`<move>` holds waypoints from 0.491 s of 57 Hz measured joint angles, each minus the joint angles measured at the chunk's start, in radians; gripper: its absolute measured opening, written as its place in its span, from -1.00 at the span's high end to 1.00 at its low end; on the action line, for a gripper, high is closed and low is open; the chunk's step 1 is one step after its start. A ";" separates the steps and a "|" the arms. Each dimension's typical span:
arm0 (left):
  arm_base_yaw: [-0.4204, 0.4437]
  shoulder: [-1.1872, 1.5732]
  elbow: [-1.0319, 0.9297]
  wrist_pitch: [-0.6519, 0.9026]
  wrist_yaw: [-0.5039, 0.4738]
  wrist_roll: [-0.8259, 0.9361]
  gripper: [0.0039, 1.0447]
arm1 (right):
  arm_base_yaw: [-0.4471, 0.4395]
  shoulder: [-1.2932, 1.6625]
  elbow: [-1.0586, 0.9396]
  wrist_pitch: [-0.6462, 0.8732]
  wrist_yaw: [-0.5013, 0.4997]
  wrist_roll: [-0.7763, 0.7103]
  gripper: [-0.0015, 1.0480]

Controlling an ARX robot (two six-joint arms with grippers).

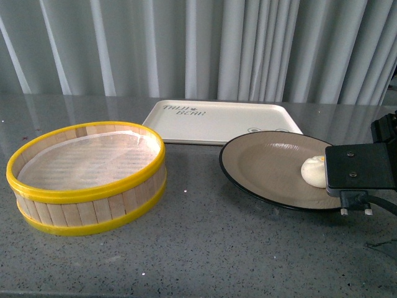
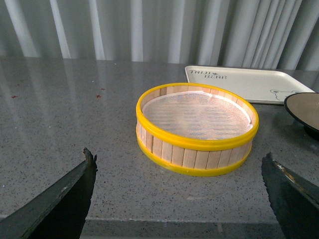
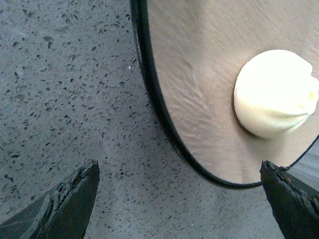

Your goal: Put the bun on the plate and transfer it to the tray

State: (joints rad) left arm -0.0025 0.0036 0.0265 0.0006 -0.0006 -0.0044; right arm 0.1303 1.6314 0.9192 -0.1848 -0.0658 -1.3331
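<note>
**Stage of the task, three views.** The bun (image 1: 314,171) lies inside the plate (image 1: 267,162), pleats up, on the part of the plate's floor nearest my right arm. I judge the first half of the job, bun onto plate, complete.

The plate stands on the grey surface (image 1: 205,248), not on the tray (image 1: 214,121), which lies just behind the plate. In the front view the plate's far rim meets the tray's near corner, and I cannot tell whether the two touch or overlap. The transfer is therefore the part left to do.

My right end effector (image 3: 178,169) hangs at the plate's rim with its fingers spread wide and nothing between them. The right wrist view shows the bun clear of both fingers.

My left end effector (image 2: 178,157) is likewise spread and empty, well apart from the plate. It faces the yellow-rimmed steamer basket (image 2: 197,127), which holds only its liner and stands beside the plate on the left-arm side.

In my judgement, the next move is to take the plate by its rim and carry it level onto the tray, lest the bun roll.
</note>
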 joint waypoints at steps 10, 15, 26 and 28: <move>0.000 0.000 0.000 0.000 0.000 0.000 -0.88 | 0.028 0.035 0.037 0.000 0.000 0.000 -0.84; 0.000 0.000 0.000 0.000 0.000 0.000 -0.88 | 0.038 0.049 0.047 0.005 0.001 -0.004 -0.84; 0.000 0.000 0.000 0.000 0.000 0.000 -0.88 | 0.046 0.079 0.055 0.028 0.011 -0.010 -0.84; 0.000 0.000 0.000 0.000 0.000 0.000 -0.88 | 0.048 0.082 0.056 0.029 0.011 -0.010 -0.84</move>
State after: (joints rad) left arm -0.0025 0.0036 0.0265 0.0006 -0.0006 -0.0044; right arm 0.1780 1.7134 0.9752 -0.1562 -0.0547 -1.3430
